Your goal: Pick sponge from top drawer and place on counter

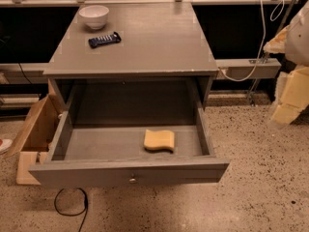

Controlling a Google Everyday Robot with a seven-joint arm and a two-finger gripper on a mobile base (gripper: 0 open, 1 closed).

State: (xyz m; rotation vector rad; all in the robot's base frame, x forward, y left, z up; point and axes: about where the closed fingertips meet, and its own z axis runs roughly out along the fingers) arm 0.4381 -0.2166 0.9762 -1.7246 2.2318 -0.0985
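The sponge [159, 140], a pale-yellow block with wavy edges, lies flat on the floor of the top drawer [128, 172], right of centre and close to the front panel. The drawer is pulled fully open, and its small round knob [132, 180] sits in the middle of the front. The counter [159, 42] is the grey wood-grain top of the cabinet, above and behind the drawer. My gripper is in view. A white rounded shape [298, 33] at the right edge is blurred; it is my right gripper.
A white bowl [94, 16] and a dark remote-like object [104, 39] sit on the counter's back left. The yellow fingers of my open right gripper are on the right. An open cardboard box [34, 129] leans at the cabinet's left. A black cable [70, 204] loops on the floor.
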